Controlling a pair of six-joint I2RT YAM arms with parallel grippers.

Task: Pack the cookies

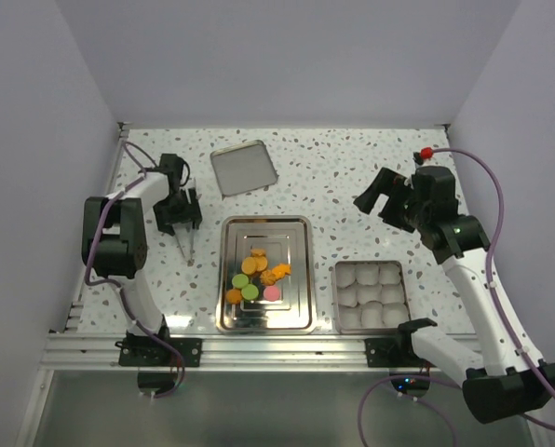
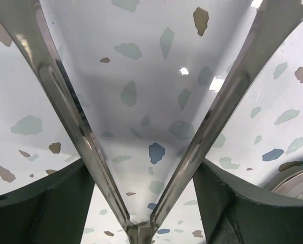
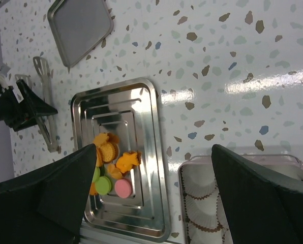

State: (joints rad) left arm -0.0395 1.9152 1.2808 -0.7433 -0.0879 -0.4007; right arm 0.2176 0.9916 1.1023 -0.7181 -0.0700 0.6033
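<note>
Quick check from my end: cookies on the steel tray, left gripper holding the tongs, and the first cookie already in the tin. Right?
Not quite. No cookie is in the tin yet: the top external view shows all its white liners empty. The cookies do lie on the steel tray, but the left gripper is open, not holding the tongs.

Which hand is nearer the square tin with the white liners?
Right. The right hand hangs open just beyond the tin, toward the back; the left hand is far across the tray, open at the tongs.
</note>
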